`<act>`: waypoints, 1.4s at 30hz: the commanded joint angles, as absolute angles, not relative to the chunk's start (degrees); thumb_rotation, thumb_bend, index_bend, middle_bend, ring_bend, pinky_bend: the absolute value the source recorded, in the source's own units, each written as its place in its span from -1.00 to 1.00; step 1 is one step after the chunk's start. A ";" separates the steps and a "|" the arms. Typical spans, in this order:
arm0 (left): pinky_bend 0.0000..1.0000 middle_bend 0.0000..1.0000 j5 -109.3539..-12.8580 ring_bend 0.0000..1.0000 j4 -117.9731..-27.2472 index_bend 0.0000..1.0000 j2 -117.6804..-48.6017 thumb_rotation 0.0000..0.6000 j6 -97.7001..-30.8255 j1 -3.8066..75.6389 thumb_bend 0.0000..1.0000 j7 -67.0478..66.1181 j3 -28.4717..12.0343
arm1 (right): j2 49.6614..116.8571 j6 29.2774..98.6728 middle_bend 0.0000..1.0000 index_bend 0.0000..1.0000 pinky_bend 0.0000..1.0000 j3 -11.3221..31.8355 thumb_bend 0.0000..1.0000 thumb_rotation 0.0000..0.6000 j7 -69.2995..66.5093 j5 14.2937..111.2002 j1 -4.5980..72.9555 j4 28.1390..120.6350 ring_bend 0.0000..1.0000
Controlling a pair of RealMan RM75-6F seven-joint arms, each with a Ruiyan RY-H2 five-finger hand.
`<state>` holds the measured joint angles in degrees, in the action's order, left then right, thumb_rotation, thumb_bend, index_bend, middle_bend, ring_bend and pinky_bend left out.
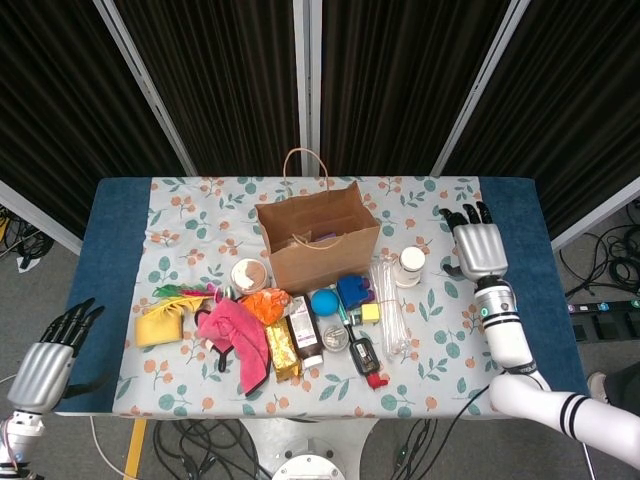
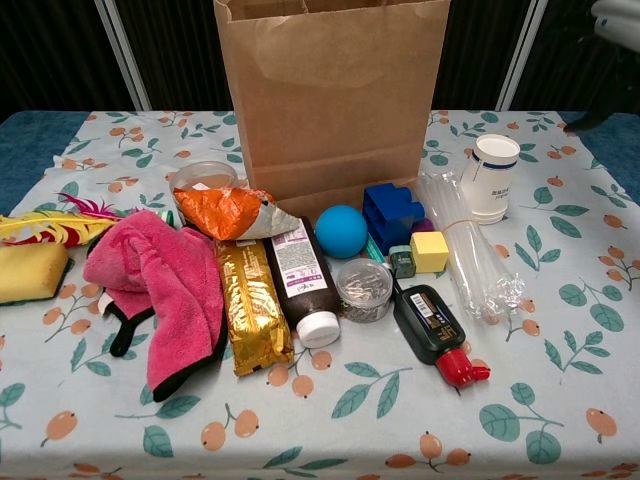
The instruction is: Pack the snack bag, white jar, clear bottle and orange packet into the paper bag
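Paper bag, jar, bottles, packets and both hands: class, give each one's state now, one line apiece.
paper bag: upright, open-topped
white jar: upright, lidded
clear bottle: lying on its side
orange packet: lying beside the bag
gold snack bag: lying flat
brown bottle: on its side, capped
right hand: empty, fingers apart
left hand: empty, off the table

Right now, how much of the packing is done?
Done: nothing I can confirm; something dark lies inside the paper bag. In hand: nothing; right robot hand and left robot hand are open. Left: white jar, clear bottle, orange packet, gold snack bag, all on the table.
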<state>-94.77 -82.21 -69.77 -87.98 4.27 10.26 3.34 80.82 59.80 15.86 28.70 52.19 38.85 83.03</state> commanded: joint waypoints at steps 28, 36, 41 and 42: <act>-0.70 -0.80 -93.22 -0.86 -80.86 -0.82 -69.95 1.00 -88.64 3.42 -0.99 11.84 2.69 | 92.69 53.60 -0.43 -0.62 -0.76 14.13 -0.91 1.00 24.19 51.49 43.40 70.82 -0.76; -0.70 -0.80 -93.23 -0.86 -80.92 -0.82 -69.88 1.00 -88.80 3.36 -1.00 11.93 2.57 | 93.50 53.02 -0.35 -0.51 -0.67 13.28 -0.81 1.00 23.91 52.76 43.69 69.34 -0.68; -0.70 -0.80 -93.33 -0.86 -81.17 -0.82 -69.76 1.00 -88.88 3.40 -1.00 11.81 2.49 | 93.85 54.10 -0.26 -0.39 -0.57 13.00 -0.70 1.00 24.44 53.68 43.56 68.78 -0.59; -0.70 -0.80 -93.34 -0.86 -81.22 -0.82 -69.75 1.00 -88.84 3.42 -1.00 11.78 2.49 | 93.83 54.23 -0.25 -0.36 -0.55 13.05 -0.68 1.00 24.44 53.75 43.54 68.75 -0.57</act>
